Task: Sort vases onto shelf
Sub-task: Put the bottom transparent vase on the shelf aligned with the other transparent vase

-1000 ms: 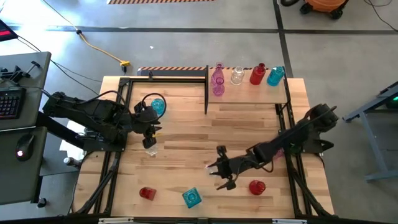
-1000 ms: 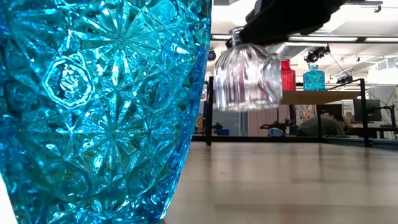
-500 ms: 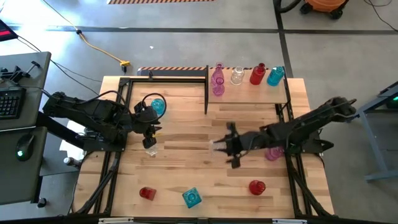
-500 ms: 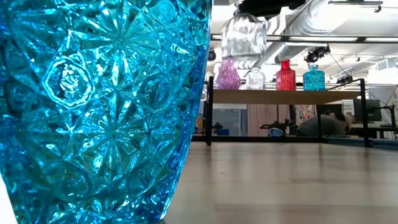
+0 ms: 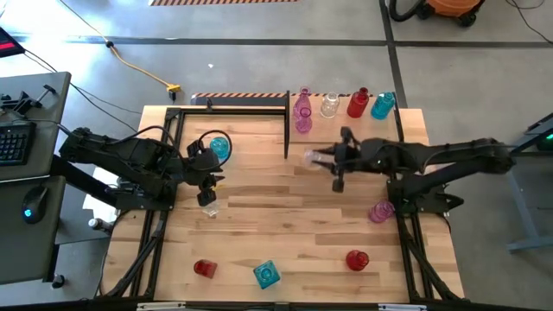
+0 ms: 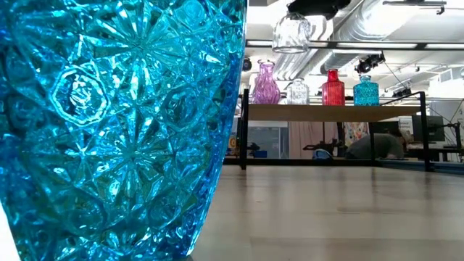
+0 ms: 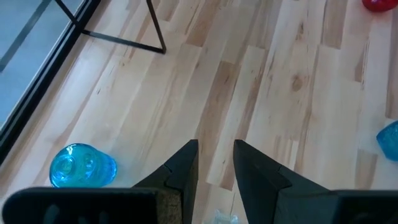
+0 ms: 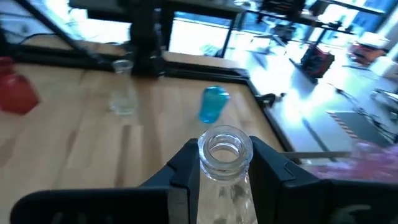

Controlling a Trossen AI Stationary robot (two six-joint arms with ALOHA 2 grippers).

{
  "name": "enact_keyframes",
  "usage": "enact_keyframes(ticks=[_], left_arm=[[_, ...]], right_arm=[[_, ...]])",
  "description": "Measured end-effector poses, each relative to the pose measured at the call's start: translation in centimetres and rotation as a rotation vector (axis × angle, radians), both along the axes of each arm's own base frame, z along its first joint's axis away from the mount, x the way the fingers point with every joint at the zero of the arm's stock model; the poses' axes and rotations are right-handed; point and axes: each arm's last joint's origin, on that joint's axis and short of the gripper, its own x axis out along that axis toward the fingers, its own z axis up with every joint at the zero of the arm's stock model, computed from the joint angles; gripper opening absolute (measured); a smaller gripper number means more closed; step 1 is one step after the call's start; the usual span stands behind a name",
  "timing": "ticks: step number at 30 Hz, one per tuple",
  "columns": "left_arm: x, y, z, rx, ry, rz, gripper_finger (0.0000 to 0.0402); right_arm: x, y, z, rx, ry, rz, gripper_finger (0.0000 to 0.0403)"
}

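Note:
My right gripper (image 5: 327, 159) is shut on a clear glass vase (image 5: 312, 156), held in the air just in front of the shelf (image 5: 346, 135). In the low view this vase (image 6: 292, 32) hangs above the shelf top (image 6: 326, 112). On the shelf stand pink (image 5: 302, 115), clear (image 5: 329, 105), red (image 5: 358, 104) and teal (image 5: 383, 105) vases. My left gripper (image 5: 208, 187) hovers open at the table's left, above a small clear vase (image 5: 210, 208) standing on its base. A teal vase (image 5: 219, 147) stands just beyond it. My right gripper pinches the clear vase's neck just under the rim (image 8: 225, 163) between its two fingers. The fingers come from the table's right, nearly level and slanting a little down. The vase is lifted clear, mouth up, its body (image 6: 292, 36) hanging below the fingers.
Standing on the table are a pink vase (image 5: 380, 212) near the right arm's base, a red one (image 5: 357, 259), another red one (image 5: 204, 269) and a teal one (image 5: 267, 275) along the near edge. That teal vase (image 6: 109, 123) fills the low view's left half. Black shelf posts (image 5: 287, 130) rise mid-table.
My right gripper has carried the clear vase up from the near middle of the table and toward the far edge, up to the shelf's front. The vase has stayed shut in its fingers and now hangs higher than the shelf top.

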Motion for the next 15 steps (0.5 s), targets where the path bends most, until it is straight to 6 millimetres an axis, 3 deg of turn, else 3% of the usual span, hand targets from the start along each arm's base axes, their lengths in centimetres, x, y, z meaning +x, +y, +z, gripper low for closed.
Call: enact_keyframes(ticks=[15], left_arm=[[0.0, 0.0, 0.0, 0.018, 0.005, -0.018, 0.009]], right_arm=[[-2.5, -6.5, 0.8, 0.061, -0.036, -0.265, 0.0074]])
